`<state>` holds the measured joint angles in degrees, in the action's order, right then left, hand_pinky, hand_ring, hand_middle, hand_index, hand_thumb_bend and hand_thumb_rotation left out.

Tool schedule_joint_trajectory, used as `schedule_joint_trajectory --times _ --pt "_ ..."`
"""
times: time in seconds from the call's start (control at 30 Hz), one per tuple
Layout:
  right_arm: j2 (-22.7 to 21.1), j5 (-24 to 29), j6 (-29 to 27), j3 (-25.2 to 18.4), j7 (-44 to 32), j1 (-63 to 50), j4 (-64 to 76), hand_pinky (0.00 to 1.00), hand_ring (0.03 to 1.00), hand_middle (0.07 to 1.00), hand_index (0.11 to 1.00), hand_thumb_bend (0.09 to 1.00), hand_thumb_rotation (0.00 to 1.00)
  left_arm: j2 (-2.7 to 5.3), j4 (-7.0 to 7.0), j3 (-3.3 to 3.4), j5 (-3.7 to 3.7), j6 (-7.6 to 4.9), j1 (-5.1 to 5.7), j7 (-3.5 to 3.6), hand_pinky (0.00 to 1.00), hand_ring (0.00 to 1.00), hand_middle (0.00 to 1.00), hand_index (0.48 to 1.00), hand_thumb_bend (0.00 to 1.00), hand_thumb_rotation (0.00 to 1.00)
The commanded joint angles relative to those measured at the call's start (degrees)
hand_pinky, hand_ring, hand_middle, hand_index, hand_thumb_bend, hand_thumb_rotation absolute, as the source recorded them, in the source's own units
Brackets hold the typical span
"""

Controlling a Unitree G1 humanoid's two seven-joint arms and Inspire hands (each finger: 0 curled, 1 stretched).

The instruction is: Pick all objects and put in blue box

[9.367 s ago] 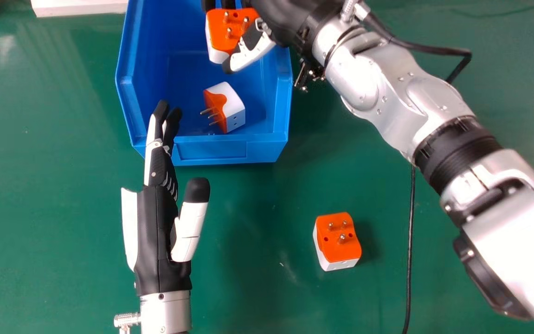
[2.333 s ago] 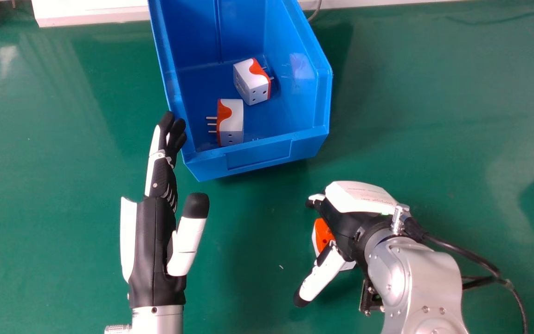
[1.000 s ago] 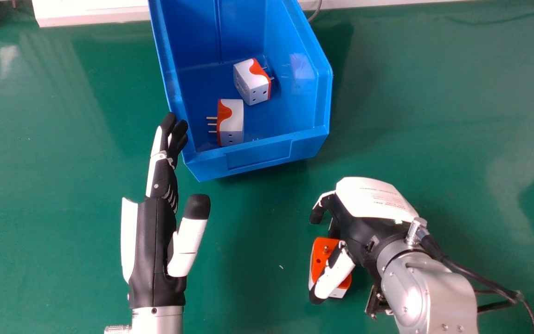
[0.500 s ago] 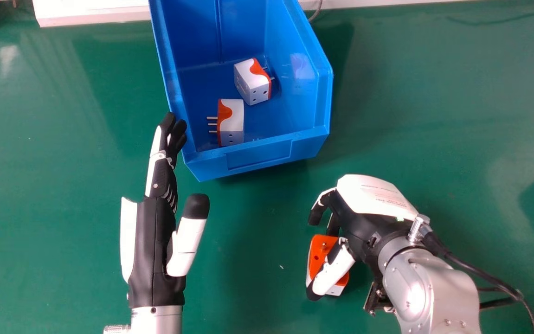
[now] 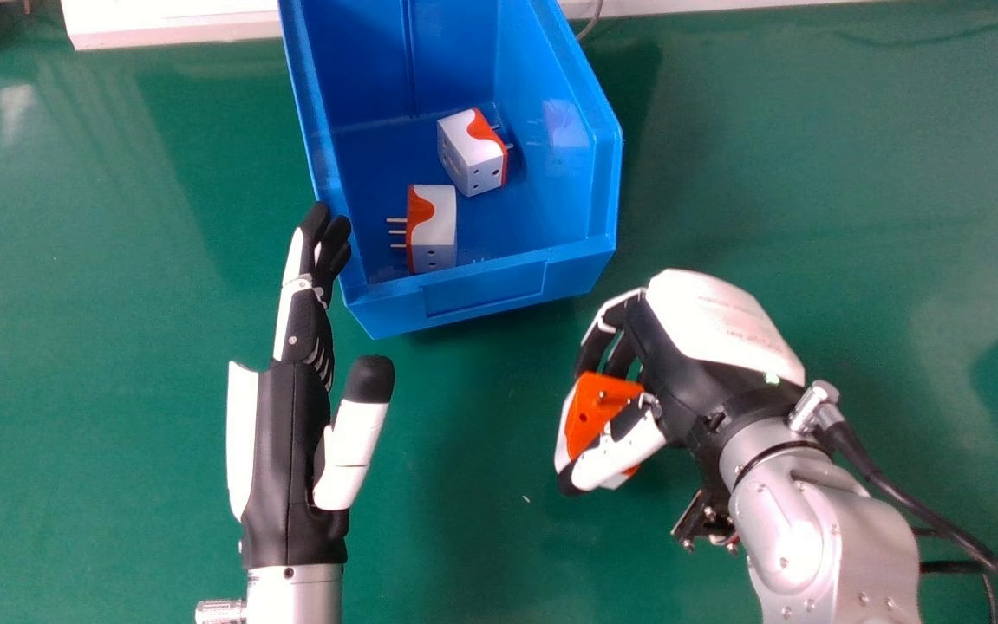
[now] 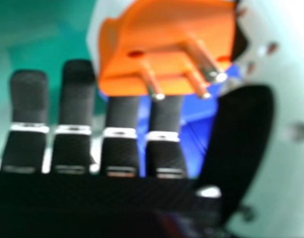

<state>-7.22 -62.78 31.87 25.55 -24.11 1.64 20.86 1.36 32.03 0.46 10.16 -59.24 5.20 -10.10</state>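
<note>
- One orange-and-white plug adapter (image 5: 596, 412), tilted, in the right hand (image 5: 681, 355), gripped between thumb and fingers, above the green table (image 5: 464, 520); three metal prongs (image 6: 204, 62) exposed.
- Blue box (image 5: 481, 290) farther forward, to the left of that grip.
- Inside, two like it: near adapter (image 5: 433, 225) by the front wall, prongs pointing left; far adapter (image 5: 472, 152) just behind and to the right, prongs pointing right.
- Left hand (image 5: 286, 433) holding nothing, fingers straight, fingertips beside the box's left wall.

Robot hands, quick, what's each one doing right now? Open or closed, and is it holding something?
Left robot hand: open, holding nothing.
Right robot hand: closed on an orange and white plug adapter.
</note>
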Motion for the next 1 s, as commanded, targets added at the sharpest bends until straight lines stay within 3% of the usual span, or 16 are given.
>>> schedule_joint_trajectory --times 0.0,0.7,0.8,0.97 --pt "-0.1 0.1 -0.9 -0.5 0.9 -0.4 3.4 0.31 0.411 0.482 0.512 0.526 0.0 0.26 -0.66 -0.24 -0.04 -0.62 -0.17 0.06 0.99 0.94 0.95 0.948 0.93 0.95" --pt "1.0 5.3 -5.3 -1.8 6.8 -3.5 7.3 0.32 0.383 0.503 0.515 0.514 0.0 0.47 -0.55 -0.18 -0.22 -0.8 0.11 -0.01 0.99 0.94 0.95 0.947 0.92 0.95" --pt "1.2 6.9 -6.4 -2.3 8.6 -3.9 7.6 0.32 0.383 0.503 0.515 0.513 0.0 0.4 -0.11 -0.18 -0.07 -1.28 -0.1 -0.04 0.99 0.94 0.95 0.948 0.92 0.95" --pt "0.9 7.5 -7.5 -2.7 9.8 -3.7 8.1 0.32 0.38 0.499 0.515 0.513 0.0 0.69 -0.8 -0.27 -0.01 -0.7 0.13 -0.13 0.99 0.94 0.95 0.948 0.92 0.95"
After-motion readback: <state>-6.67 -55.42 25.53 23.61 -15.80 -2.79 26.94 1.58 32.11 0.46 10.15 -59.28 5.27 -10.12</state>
